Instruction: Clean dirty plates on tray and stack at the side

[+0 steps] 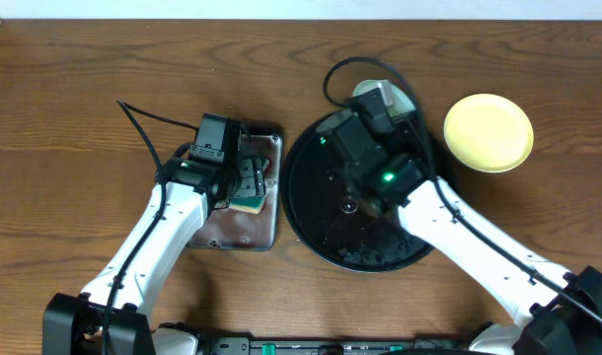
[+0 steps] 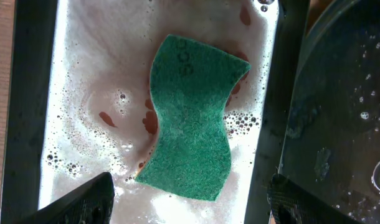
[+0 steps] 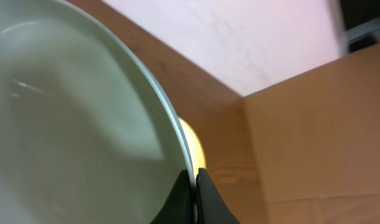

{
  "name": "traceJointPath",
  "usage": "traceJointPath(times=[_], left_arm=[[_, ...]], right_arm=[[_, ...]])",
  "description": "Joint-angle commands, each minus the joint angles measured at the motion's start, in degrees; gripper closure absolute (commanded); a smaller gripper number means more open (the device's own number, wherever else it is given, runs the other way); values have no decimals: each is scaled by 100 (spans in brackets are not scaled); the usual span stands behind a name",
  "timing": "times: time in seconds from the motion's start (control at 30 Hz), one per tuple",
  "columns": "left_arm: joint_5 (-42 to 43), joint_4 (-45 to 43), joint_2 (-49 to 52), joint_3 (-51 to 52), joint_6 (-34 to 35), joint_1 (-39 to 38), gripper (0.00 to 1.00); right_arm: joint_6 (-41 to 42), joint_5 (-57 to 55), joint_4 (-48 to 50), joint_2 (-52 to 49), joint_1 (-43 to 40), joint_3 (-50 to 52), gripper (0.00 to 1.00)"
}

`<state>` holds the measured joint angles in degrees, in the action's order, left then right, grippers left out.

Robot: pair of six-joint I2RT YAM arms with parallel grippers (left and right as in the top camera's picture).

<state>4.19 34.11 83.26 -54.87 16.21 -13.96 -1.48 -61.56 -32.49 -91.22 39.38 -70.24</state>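
My right gripper (image 3: pixel 194 180) is shut on the rim of a pale mint-blue plate (image 3: pixel 71 124), held tilted above the far edge of the black tray (image 1: pixel 316 212). Overhead, the plate (image 1: pixel 405 99) shows only as a sliver behind the right wrist. A yellow plate (image 1: pixel 489 131) lies on the table right of the tray, and a sliver of it shows in the right wrist view (image 3: pixel 191 142). My left gripper (image 2: pixel 189 205) is open and empty above the green sponge (image 2: pixel 191 118) in the grey pan (image 2: pixel 78 93).
The grey pan (image 1: pixel 266 148) left of the tray holds soapy, reddish water. The tray's wet inside (image 2: pixel 339 106) lies right of the pan. A cardboard box (image 3: pixel 314 124) stands beyond the table's right side.
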Motion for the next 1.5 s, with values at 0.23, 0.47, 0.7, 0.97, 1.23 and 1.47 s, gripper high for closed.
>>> traceJointPath(times=[0.23,0.47,0.7,0.97,1.23,1.47], left_arm=[[9,22,33,44,-55,17,21],[9,20,33,44,-55,17,21],[11,17,33,44,-55,17,21],[11,20,33,44,-55,17,21],[11,17,33,44,-52,17,20],[9,190,33,-83,-15,57,20]], right_arm=[[2964,3995,-382,48,-2708,-55,99],[3836,6286,-393,-254,-4483,-52,99],[3832,6485,-511,-636,-5377,-50,99],[3834,6505,-407,-855,-5886,-50,99],[2852,7600,-313,-855,-5882,-50,29],[599,10041,-433,-855,-5278,-52,16]])
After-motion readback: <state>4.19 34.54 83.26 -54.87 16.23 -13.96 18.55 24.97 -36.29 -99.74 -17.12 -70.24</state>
